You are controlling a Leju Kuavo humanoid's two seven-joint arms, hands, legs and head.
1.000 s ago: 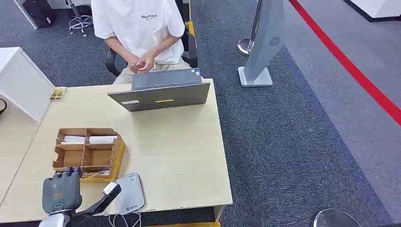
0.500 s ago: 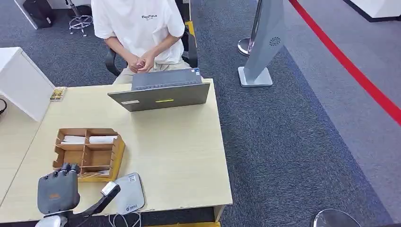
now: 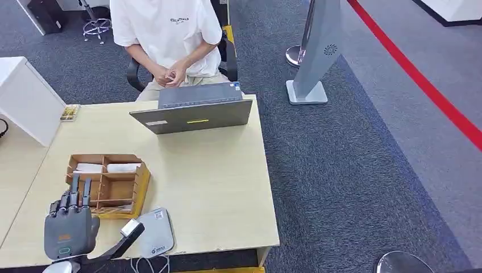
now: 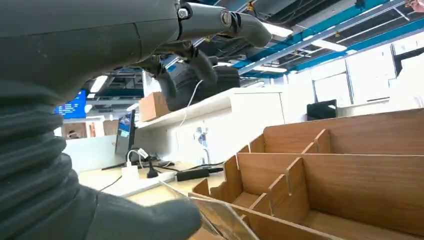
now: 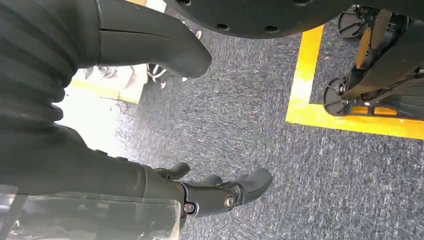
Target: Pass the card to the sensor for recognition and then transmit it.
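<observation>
A: On the near left corner of the table (image 3: 216, 187): left hand (image 3: 69, 223), fingers spread and stretched out over the front edge of the wooden organizer (image 3: 105, 185), nothing held

B: Cards?

A: Two white cards (image 3: 108, 168) lying flat in the organizer's far compartments, well apart from the fingers. Near compartments look bare from the wrist camera, though a clear plastic sheet (image 4: 220, 220) at the front edge blurs part of that picture

B: Sensor?

A: White card reader (image 3: 156, 231), just right of the left hand, beside the organizer's near right corner, cable hanging off the table edge

B: Right hand?

A: Right hand (image 5: 210, 192) hanging over grey carpet (image 5: 240, 125) by a yellow floor line (image 5: 305, 75), fingers loosely curled, nothing in them

B: Other items?

A: Grey laptop (image 3: 193, 111) at the far edge, its back toward the robot; a person (image 3: 167, 34) in a white shirt seated behind it, hands together
</observation>
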